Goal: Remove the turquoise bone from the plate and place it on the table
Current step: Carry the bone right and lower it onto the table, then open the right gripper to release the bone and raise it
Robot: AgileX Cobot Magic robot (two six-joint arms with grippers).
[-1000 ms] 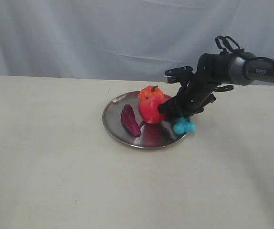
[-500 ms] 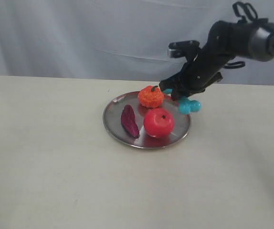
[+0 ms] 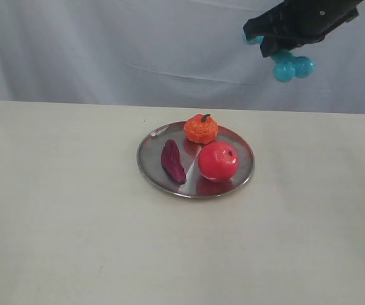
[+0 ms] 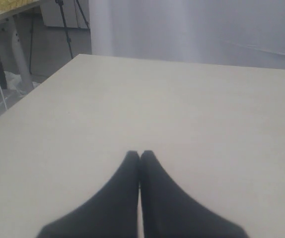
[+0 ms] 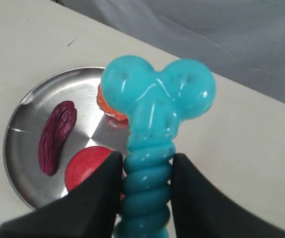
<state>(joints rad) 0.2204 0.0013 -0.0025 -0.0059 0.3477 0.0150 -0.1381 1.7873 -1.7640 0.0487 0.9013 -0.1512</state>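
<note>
High above the table, up and to the right of the plate, my right gripper (image 3: 278, 44) is shut on the turquoise bone (image 3: 292, 67). In the right wrist view the bone (image 5: 155, 124) shows its ribbed shaft clamped between the two black fingers (image 5: 100, 188), its lobed end pointing away from the gripper (image 5: 146, 166). The silver plate (image 3: 154, 166) lies on the beige table (image 3: 74, 222) below, also seen as the plate (image 5: 28, 114) in the right wrist view. My left gripper (image 4: 140, 154) is shut on nothing, over bare table (image 4: 207, 124).
On the plate lie an orange toy fruit (image 3: 201, 129), a red apple (image 3: 218, 161) and a dark purple piece (image 3: 173, 161). A pale curtain (image 3: 106, 44) hangs behind the table. The left wrist view shows the table's far corner and floor clutter (image 4: 3, 74) beyond.
My right gripper has lifted the turquoise bone from the plate's right rim up and to the right, well above the table. The red apple shifted slightly on the plate.
</note>
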